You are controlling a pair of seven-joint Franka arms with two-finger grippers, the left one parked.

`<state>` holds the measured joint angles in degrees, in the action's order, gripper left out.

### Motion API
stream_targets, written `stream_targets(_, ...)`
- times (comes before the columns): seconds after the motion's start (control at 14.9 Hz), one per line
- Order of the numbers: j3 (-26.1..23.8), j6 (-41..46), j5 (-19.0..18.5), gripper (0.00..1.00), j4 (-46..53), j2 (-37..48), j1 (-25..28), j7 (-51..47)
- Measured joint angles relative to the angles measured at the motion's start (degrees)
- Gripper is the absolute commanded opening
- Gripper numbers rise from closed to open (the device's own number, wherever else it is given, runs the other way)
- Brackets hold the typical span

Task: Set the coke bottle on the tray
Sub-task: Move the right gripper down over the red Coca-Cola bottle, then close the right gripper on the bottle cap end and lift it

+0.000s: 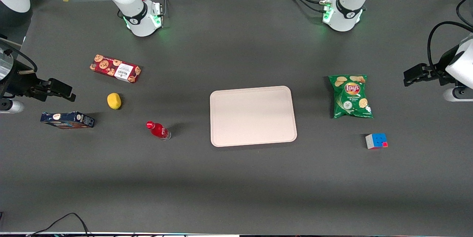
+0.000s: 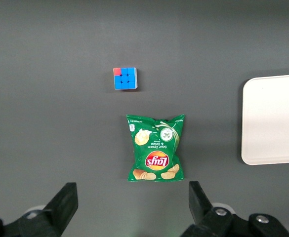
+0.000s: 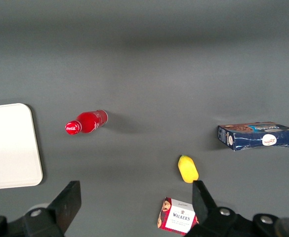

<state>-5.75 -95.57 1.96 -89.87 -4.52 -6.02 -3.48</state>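
The coke bottle (image 1: 158,130) stands on the dark table, with a red cap, red label and clear base. It also shows in the right wrist view (image 3: 86,122). The tray (image 1: 253,115) is pale pinkish-beige and bare, beside the bottle with a gap between them. An edge of it shows in the right wrist view (image 3: 11,145). My gripper (image 1: 61,91) hangs above the working arm's end of the table, well apart from the bottle. It is open and holds nothing, as the right wrist view (image 3: 137,200) shows.
A red Walkers cookie box (image 1: 115,68), a yellow lemon (image 1: 114,101) and a dark blue box (image 1: 67,119) lie near my gripper. A green Lay's bag (image 1: 351,96) and a puzzle cube (image 1: 376,141) lie toward the parked arm's end.
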Motion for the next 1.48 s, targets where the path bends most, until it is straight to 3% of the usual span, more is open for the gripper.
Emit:
stream_targets(0.4, -0.32, -0.02, 0.0, 1.0, 0.0, -0.24, 0.22, 0.06)
stream_targets(0.67, -3.41, -0.21, -1.15, 1.0, -0.03, -1.41, 2.16, -0.94)
stream_targets(1.01, -7.86, -6.86, -2.92, 1.0, -0.34, -8.67, 5.04, -6.69)
stream_targets(1.21, -8.46, -11.89, -5.83, 1.0, -2.31, -13.0, 7.11, -9.98)
stream_targets(1.48, -9.03, -20.62, -6.57, 1.0, -8.61, -16.4, 8.28, -11.49)
